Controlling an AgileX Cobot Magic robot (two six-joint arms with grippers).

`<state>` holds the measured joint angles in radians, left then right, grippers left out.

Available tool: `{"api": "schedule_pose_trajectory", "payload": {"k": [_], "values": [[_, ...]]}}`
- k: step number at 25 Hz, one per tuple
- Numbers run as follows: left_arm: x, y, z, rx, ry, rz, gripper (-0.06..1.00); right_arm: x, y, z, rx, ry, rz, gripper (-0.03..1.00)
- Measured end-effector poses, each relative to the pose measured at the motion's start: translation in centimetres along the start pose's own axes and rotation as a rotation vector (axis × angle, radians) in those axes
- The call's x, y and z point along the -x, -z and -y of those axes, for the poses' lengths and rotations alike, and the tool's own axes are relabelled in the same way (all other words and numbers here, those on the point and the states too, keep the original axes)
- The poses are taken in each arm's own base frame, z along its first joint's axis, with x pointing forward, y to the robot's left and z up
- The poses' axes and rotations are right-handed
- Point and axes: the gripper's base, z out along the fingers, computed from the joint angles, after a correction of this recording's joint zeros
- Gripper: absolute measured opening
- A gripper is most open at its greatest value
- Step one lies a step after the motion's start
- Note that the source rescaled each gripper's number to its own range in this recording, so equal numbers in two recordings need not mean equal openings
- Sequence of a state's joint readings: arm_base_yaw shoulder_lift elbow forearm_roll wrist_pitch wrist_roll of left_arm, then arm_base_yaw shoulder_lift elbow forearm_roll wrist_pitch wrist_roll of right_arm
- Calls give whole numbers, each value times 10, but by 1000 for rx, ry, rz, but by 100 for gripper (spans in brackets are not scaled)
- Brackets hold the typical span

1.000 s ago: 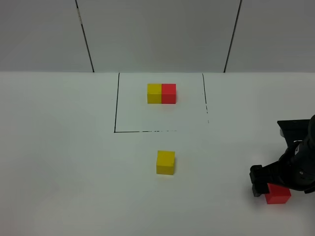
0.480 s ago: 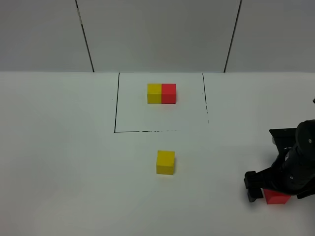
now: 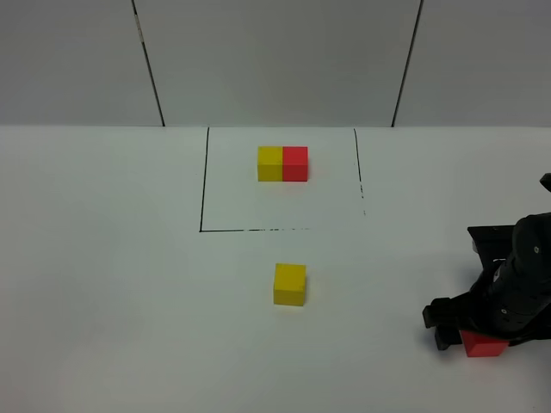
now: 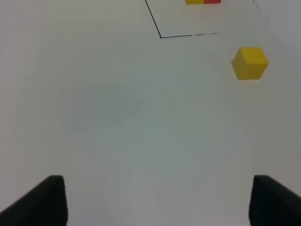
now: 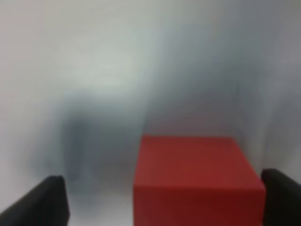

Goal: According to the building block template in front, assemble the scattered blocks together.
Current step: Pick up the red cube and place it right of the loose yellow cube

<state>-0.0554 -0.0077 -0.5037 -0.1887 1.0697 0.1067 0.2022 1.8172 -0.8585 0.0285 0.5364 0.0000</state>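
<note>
The building block template, a yellow and a red cube joined, sits inside the black drawn rectangle at the back. The loose yellow cube lies in front of the frame; it also shows in the left wrist view. The loose red cube lies at the front right, partly covered by my right gripper. In the right wrist view the red cube sits between the open fingers, closer to one side. My left gripper is open and empty, far from the yellow cube.
The table is plain white. A grey panelled wall stands behind it. The template's edge shows at the border of the left wrist view.
My right gripper has come down lower over the red cube and shifted slightly left, covering more of it. Both cubes and the template have stayed in place.
</note>
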Motion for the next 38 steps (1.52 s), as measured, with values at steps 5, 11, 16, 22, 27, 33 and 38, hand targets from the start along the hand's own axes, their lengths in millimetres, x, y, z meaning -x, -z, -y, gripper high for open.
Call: {"api": "schedule_pose_trajectory", "payload": {"k": [5,11,16,22,27,33,38], "values": [[0,0,0,0,0,0,66,-1,-10,0,-2,1,-38,48],[0,0,0,0,0,0,66,-1,-12,2,-15,24,-54,19],[0,0,0,0,0,0,66,0,-11,1,-15,24,-54,0],[0,0,0,0,0,0,66,27,14,-5,-15,168,-67,0],[0,0,0,0,0,0,66,61,59,-27,-64,706,-37,0],[0,0,0,0,0,0,66,73,72,-64,-51,1241,-50,0],[0,0,0,0,-2,0,66,87,57,-98,-40,1379,-132,0]]}}
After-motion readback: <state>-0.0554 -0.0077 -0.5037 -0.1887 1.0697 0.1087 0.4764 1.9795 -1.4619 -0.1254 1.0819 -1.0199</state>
